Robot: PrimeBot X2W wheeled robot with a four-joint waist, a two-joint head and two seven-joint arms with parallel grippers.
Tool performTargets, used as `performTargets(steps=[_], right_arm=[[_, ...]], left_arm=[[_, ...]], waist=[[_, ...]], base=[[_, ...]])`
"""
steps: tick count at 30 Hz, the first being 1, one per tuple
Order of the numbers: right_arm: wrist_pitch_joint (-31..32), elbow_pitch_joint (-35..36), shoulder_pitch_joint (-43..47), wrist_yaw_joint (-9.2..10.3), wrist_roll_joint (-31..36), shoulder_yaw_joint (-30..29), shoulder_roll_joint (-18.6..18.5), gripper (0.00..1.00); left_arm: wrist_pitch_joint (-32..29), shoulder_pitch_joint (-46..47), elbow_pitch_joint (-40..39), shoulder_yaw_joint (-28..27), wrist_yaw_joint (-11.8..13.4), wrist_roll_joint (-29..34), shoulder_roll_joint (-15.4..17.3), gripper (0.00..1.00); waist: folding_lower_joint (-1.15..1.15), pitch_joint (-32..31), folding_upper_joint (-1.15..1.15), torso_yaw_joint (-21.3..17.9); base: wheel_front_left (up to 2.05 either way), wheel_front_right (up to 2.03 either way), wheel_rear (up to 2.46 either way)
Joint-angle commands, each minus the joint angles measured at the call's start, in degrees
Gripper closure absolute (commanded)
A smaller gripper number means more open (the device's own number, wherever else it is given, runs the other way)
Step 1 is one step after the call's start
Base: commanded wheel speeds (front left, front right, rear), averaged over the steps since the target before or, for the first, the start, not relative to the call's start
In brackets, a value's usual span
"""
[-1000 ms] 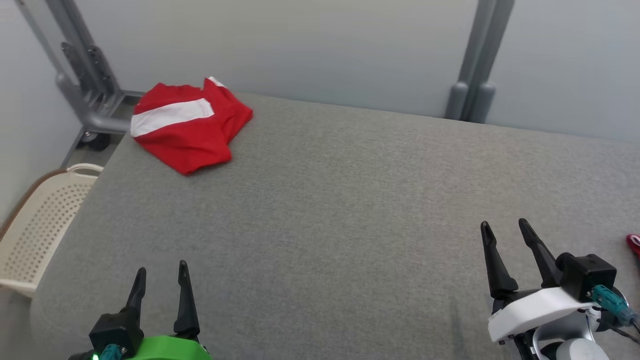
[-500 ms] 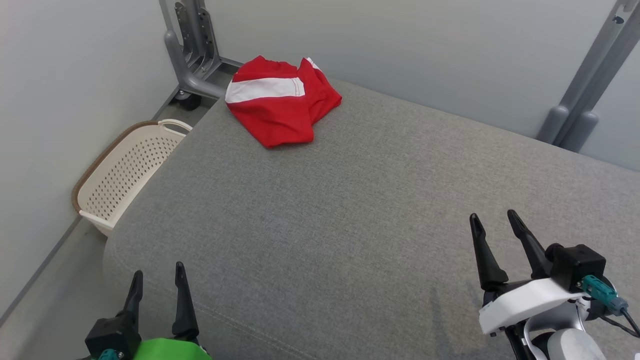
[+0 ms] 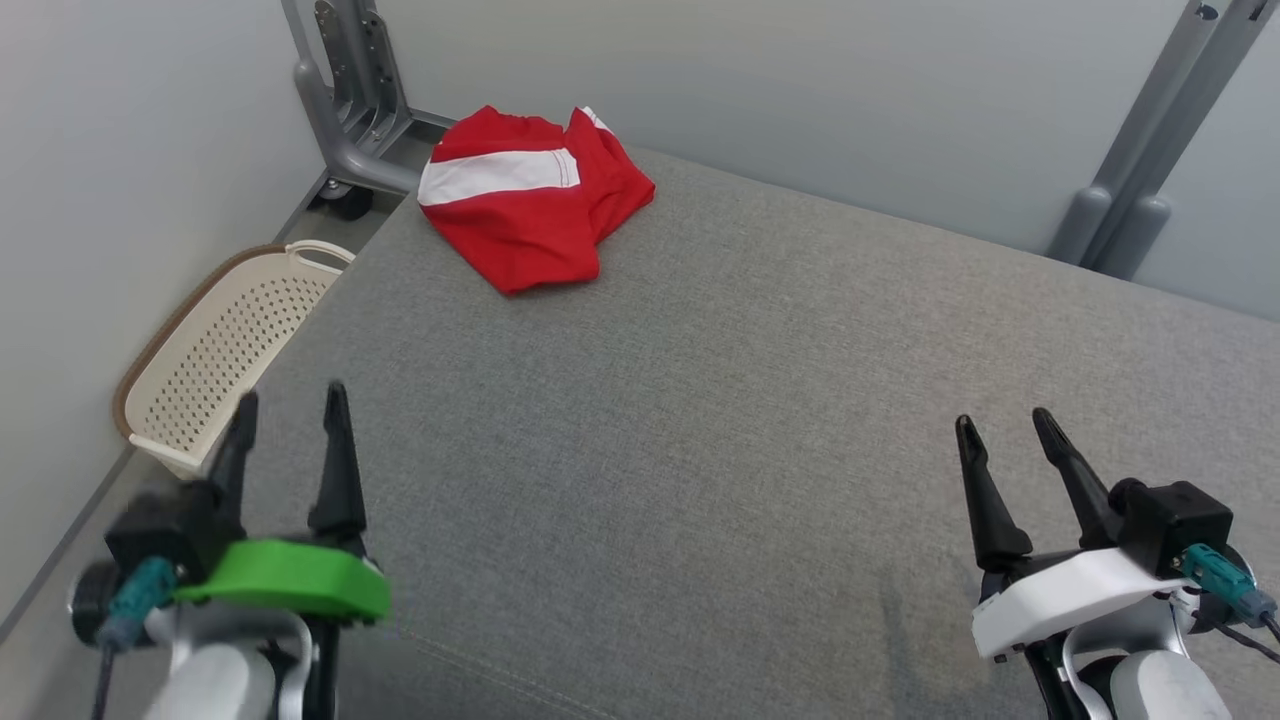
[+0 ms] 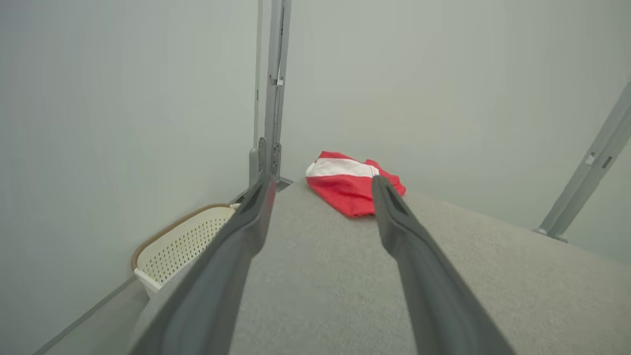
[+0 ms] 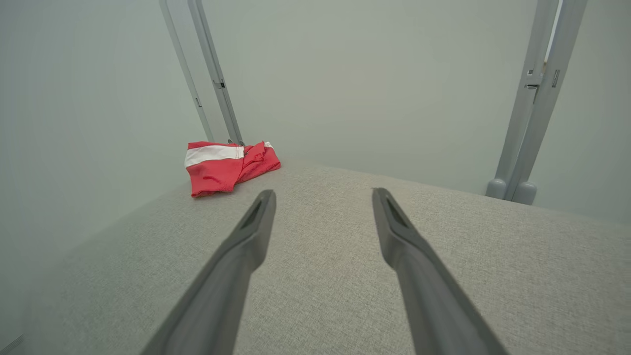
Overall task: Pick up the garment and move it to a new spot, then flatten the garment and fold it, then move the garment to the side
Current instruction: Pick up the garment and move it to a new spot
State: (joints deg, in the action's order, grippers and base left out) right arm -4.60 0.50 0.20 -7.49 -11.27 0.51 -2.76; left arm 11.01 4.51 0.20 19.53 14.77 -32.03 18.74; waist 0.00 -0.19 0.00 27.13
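Garment [image 3: 525,205]: red with a white stripe, bunched up on the far left corner of the bench [image 3: 700,400]. It may be shorts, but the folds make it hard to tell.
Bench: soft gray cloth top.
Left end effector [image 3: 290,395]: over the near left edge, fingers apart, holding nothing, well apart from the garment.
Right end effector [image 3: 1002,420]: over the near right part, fingers apart, holding nothing.
Basket [image 3: 215,350]: cream with little holes, on the floor just beside the left edge.
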Motion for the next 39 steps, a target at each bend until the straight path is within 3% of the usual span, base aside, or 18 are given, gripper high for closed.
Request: performTargets(steps=[1, 8, 14, 19, 25, 32, 39], right_arm=[[0.04, 0.4, -0.48, 0.0, 0.47, -0.35, -0.25, 0.0], [0.34, 2.54, -3.27, 0.0, 1.6, -0.82, -0.26, 0.0], [0.92, 7.39, -7.62, 0.0, 3.83, 0.36, -0.24, 0.0], [1.77, 10.79, -11.94, 0.0, 5.54, 2.82, -0.24, 0.0], [1.92, 13.5, -15.67, 0.0, 6.26, 3.23, -0.23, 0.0], [2.32, 16.42, -18.02, 0.0, 7.52, 2.65, -0.2, 0.0], [2.44, 18.12, -18.77, 0.0, 8.29, 2.48, -0.2, 0.0]], left_arm=[[-0.43, 2.27, -0.29, -0.28, -0.41, 0.41, 0.5, 0.0], [-8.69, 22.02, 4.76, -0.27, -5.89, 0.64, 4.81, 0.0], [-15.95, 38.12, 20.3, -1.34, -9.86, -1.21, 7.12, 0.0], [-16.83, 46.1, 29.75, -3.05, -10.27, -0.67, 10.1, 0.0], [-16.26, 52.16, 37.07, -3.66, -11.53, -0.47, 11.83, 0.0], [-15.19, 54.94, 43.75, -4.71, -11.95, -1.37, 13.42, 0.0], [-15.92, 56.64, 47.96, -4.17, -12.77, -0.99, 14.55, 0.0]], waist=[[0.0, 0.76, 0.0, -0.88], [0.0, 4.45, 0.0, -5.57], [0.0, 11.01, 0.0, -13.2], [0.0, 17.98, 0.0, -19.18], [0.0, 25.13, 0.0, -23.57], [0.0, 31.67, 0.0, -25.62], [0.0, 34.42, 0.0, -25.84]], base=[[0.0, 0.0, 0.0], [0.0, 0.0, 0.0], [0.0, 0.0, 0.0], [0.0, 0.0, 0.0], [0.0, 0.0, 0.0], [0.0, 0.0, 0.0], [0.0, 0.0, 0.0]])
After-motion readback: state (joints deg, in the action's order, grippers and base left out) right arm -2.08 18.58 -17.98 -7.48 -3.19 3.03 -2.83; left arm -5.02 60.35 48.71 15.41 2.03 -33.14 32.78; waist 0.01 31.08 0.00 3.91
